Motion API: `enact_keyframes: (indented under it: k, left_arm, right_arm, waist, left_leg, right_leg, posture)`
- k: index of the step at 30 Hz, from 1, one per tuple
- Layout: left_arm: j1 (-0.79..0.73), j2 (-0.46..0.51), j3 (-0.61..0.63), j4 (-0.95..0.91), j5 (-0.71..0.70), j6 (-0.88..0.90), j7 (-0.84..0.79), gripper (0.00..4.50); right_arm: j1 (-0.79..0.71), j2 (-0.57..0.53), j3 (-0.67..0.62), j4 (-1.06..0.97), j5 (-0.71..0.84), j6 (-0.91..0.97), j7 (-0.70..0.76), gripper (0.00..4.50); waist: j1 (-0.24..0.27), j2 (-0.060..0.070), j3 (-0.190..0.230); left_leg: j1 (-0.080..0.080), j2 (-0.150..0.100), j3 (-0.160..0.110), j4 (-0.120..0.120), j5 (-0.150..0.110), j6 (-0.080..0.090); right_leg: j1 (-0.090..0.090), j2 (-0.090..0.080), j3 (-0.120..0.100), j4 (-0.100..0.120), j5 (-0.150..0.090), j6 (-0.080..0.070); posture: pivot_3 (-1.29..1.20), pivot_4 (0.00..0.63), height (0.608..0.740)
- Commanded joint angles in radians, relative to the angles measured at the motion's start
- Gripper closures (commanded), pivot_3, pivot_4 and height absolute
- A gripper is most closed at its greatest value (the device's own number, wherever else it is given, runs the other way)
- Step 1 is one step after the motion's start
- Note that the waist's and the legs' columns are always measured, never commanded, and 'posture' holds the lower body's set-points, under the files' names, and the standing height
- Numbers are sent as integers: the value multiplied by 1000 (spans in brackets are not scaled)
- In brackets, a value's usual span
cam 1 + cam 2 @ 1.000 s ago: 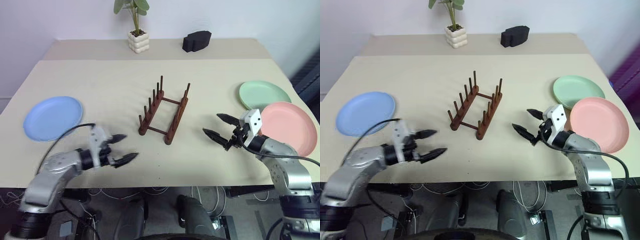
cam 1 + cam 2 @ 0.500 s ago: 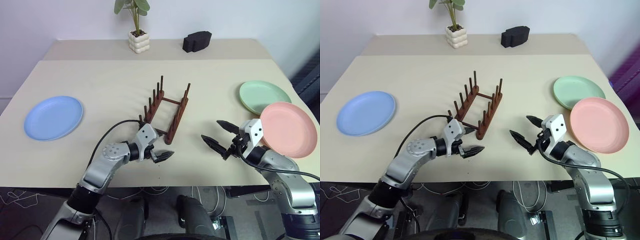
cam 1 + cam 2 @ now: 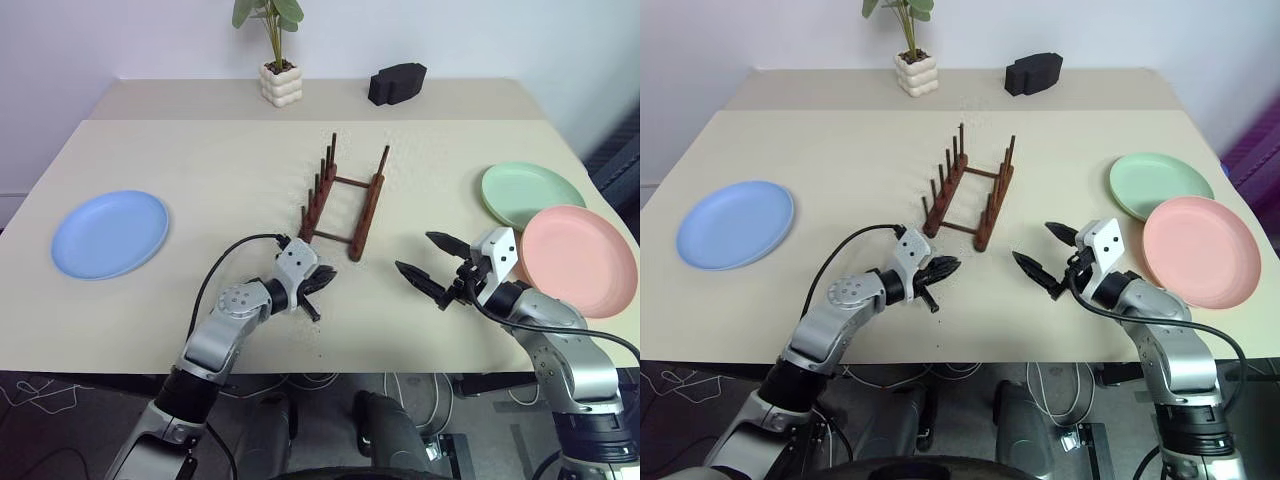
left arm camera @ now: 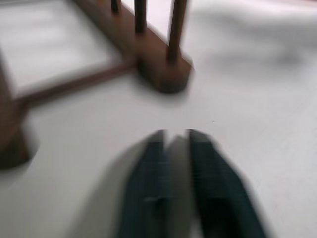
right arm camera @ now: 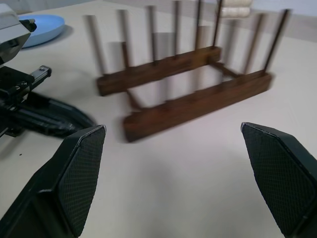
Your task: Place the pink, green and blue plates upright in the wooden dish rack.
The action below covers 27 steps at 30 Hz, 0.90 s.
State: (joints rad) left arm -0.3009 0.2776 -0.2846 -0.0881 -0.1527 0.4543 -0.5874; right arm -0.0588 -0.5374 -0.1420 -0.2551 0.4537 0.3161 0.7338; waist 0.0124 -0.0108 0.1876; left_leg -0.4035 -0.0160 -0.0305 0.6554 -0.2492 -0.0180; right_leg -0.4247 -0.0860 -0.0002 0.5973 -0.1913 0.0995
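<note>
Two grippers are seen low over the near part of the tabletop (image 3: 200, 160). The left gripper (image 3: 318, 283) is placed just near of the wooden dish rack (image 3: 345, 200), with its fingers (image 4: 148, 183) pressed together and nothing between them; whether their tips touch the tabletop cannot be told. The right gripper (image 3: 430, 262) is held to the right of the rack's near end, its two black fingers (image 5: 79, 173) spread wide and empty, pointed toward the rack and the left gripper.

Farther back, at the middle of the tabletop, the rack is seen standing on its two base rails, its rows of pegs upright and no plate set between them. Its near end is close to the left gripper's fingertips without a visible touch.

At the left, well apart from the rack, the blue plate (image 3: 110, 233) is seen lying flat. At the right edge, the pink plate (image 3: 578, 260) is laid flat just beyond the right gripper, and the green plate (image 3: 528, 193) lies flat just behind it, the pink rim overlapping the green one slightly.

Along the far edge, a small potted plant (image 3: 276, 70) and a black object (image 3: 397, 82) are seen.
</note>
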Motion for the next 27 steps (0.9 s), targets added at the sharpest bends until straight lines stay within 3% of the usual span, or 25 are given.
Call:
enact_keyframes:
  k: [1,8,9,11,13,18,27]
  left_arm:
    - [9,5,-6,4,21,-5,5,4426]
    - [-7,46,-6,23,32,-51,-48,4426]
    - [-9,43,-3,24,16,-56,-66,4193]
    - [-12,29,3,23,-9,-47,-85,3550]
    - [-31,1,-3,43,-9,-42,-75,2411]
    - [-99,-79,-19,119,37,-20,1,46]
    - [-131,-106,10,183,94,-29,88,46]
  right_arm:
    - [-8,7,-6,-21,5,-23,2,0]
    - [5,9,-8,-35,5,-24,-2,0]
    - [6,10,-8,-35,4,-24,-3,0]
    - [9,13,-7,-36,2,-26,-4,0]
    - [9,19,-2,-36,-1,-28,-8,0]
    - [9,28,7,-40,-8,-33,-19,0]
    - [21,29,-1,-52,-8,-34,-31,0]
  waist:
    - [0,0,0]
    - [-2,0,0]
    - [-2,0,0]
    - [-1,0,0]
    - [-1,0,0]
    - [0,0,0]
    - [0,0,0]
  left_leg:
    - [0,0,0,0,0,0]
    - [0,0,0,0,0,0]
    - [0,0,0,0,0,0]
    - [0,0,0,0,0,0]
    - [0,0,0,0,0,0]
    - [-2,0,-1,4,0,0]
    - [-3,0,-1,6,-1,1]
  right_leg:
    - [0,0,0,0,0,0]
    - [0,0,0,0,0,0]
    - [0,0,0,0,0,0]
    - [0,0,0,0,0,0]
    - [0,0,0,0,0,0]
    - [0,0,-1,1,0,0]
    - [0,0,-1,1,0,0]
  posture:
    - [0,150,737]
    - [0,150,737]
    - [0,150,737]
    - [0,150,737]
    - [0,150,737]
    - [0,150,737]
    - [0,150,737]
